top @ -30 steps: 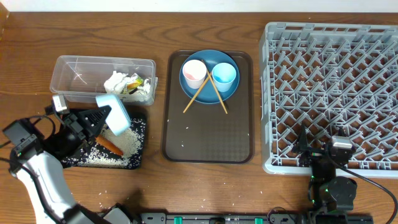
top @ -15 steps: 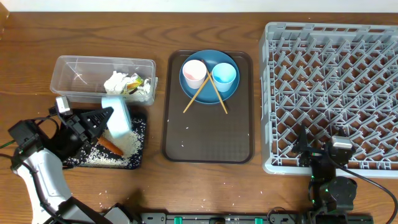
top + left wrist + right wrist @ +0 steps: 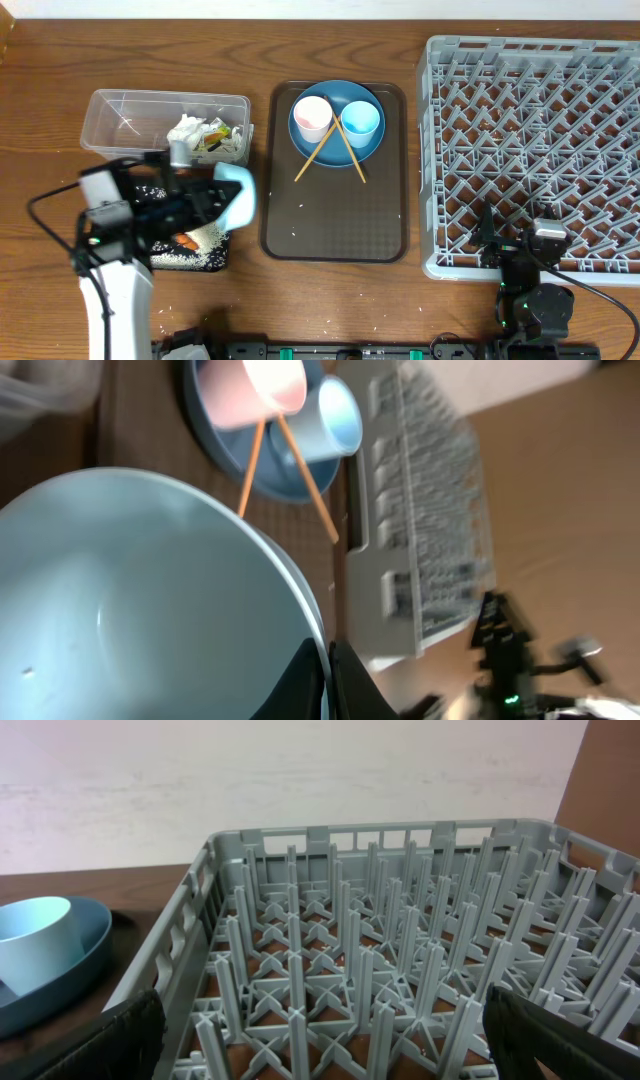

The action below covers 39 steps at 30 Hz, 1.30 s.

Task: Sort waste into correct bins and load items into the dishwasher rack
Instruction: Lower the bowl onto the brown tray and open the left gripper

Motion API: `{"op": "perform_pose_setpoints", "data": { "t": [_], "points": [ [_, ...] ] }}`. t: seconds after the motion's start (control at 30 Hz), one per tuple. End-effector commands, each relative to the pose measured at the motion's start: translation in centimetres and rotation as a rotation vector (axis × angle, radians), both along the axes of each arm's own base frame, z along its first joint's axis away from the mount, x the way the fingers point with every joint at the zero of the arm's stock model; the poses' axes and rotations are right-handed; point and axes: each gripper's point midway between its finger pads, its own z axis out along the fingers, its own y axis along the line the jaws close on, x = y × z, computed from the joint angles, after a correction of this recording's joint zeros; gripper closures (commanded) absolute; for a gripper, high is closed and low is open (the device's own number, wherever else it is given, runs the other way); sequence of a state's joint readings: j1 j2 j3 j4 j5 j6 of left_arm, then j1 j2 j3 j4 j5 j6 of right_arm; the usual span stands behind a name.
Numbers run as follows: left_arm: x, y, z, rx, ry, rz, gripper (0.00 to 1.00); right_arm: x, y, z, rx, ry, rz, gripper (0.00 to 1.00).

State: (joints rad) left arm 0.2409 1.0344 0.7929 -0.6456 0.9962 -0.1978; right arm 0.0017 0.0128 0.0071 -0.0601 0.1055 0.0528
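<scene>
Holding the pale blue-white bowl (image 3: 238,203) by its rim, the left end effector (image 3: 325,660) is clamped on it. The bowl hangs tilted above the right end of the black tray (image 3: 195,262), just beside the brown serving tray (image 3: 335,215). The right end effector (image 3: 345,1035), fingers wide apart and empty, sits at the near edge of the grey rack (image 3: 530,130).

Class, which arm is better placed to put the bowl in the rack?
Left. The left gripper is shut on the bowl; the right gripper is open and empty beside the rack.
</scene>
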Motion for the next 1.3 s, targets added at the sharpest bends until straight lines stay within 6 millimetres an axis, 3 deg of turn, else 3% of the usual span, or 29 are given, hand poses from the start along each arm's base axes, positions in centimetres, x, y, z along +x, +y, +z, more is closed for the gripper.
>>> {"op": "perform_pose_setpoints", "data": {
  "t": [0.0,0.43,0.7,0.9,1.27],
  "points": [
    [-0.2,-0.9,-1.3,0.152,0.057,0.061,0.94,0.0,0.2,-0.1,0.013,0.002,0.007,0.01],
    [-2.4,-8.9,-4.8,0.544,0.003,-0.013,0.94,0.0,0.2,-0.1,0.013,0.002,0.007,0.01],
    [-2.6,-15.9,-8.9,0.586,-0.023,-0.164,0.94,0.0,0.2,-0.1,0.013,0.002,0.007,0.01],
    [-1.9,-17.3,-11.7,0.606,0.001,-0.180,0.94,0.0,0.2,-0.1,0.013,0.002,0.007,0.01],
    [-1.9,-18.7,-13.9,0.598,0.032,-0.223,0.94,0.0,0.2,-0.2,0.013,0.006,0.007,0.01]
  ]
}}
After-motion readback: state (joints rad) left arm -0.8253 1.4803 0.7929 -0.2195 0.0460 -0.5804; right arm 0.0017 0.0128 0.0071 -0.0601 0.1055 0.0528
